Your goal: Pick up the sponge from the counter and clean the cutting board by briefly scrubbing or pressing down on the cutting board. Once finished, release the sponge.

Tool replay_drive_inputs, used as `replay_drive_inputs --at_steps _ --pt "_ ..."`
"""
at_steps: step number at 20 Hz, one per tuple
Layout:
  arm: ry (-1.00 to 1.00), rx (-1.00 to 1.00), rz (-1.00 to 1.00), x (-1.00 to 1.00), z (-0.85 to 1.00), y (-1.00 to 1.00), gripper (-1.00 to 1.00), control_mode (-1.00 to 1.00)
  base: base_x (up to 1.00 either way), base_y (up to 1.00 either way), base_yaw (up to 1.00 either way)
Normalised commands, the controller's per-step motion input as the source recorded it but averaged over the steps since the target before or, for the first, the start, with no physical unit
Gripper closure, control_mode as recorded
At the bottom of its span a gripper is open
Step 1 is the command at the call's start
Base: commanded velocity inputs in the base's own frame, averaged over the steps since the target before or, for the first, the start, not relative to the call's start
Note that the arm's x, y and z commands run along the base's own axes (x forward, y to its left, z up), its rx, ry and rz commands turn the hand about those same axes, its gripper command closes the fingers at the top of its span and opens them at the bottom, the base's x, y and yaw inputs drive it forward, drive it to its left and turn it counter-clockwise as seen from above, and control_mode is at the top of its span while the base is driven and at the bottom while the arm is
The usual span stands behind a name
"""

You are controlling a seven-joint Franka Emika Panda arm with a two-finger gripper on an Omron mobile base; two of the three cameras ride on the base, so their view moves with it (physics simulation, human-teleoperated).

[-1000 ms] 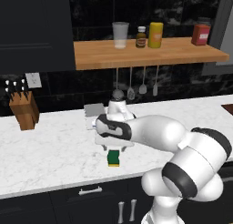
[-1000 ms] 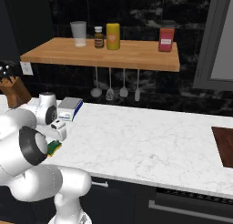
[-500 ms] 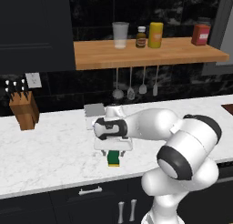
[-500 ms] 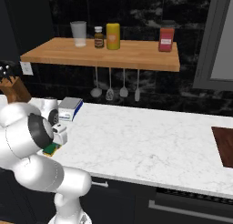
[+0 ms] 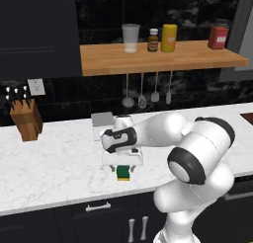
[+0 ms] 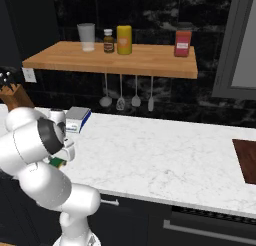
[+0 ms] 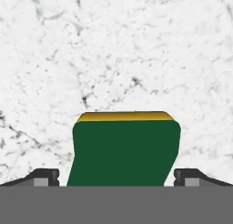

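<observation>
The end effector hangs low over the near part of the tabletop, its fingers spread wide, one either side of the sponge; the sponge lies flat on the marble, green face up with a yellow edge showing, and I cannot tell whether the tips touch it; from the left base view the sponge sits just under the white hand; just behind the arm lies a grey-and-white box; far off to the right the board rests at the tabletop's end, well apart from the sponge; a knife block stands at the left; above, a wooden shelf carries a glass and jars.
</observation>
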Motion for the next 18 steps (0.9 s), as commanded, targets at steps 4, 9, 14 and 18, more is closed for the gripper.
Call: replay_drive_inputs --at_steps 4,9,14,18 --pt "0.0 0.0 0.0 0.0 -0.33 0.0 -1.0 -1.0 0.0 0.0 0.0" --pt "0.0 0.0 0.0 0.0 -0.22 0.04 1.0 -1.0 0.0 0.0 0.0" --pt "-0.04 0.0 0.0 -0.07 -0.05 0.0 1.0 -1.0 0.0 0.0 0.0" --pt "-0.06 0.0 0.0 -0.41 0.1 -0.11 1.0 -1.0 0.0 0.0 0.0"
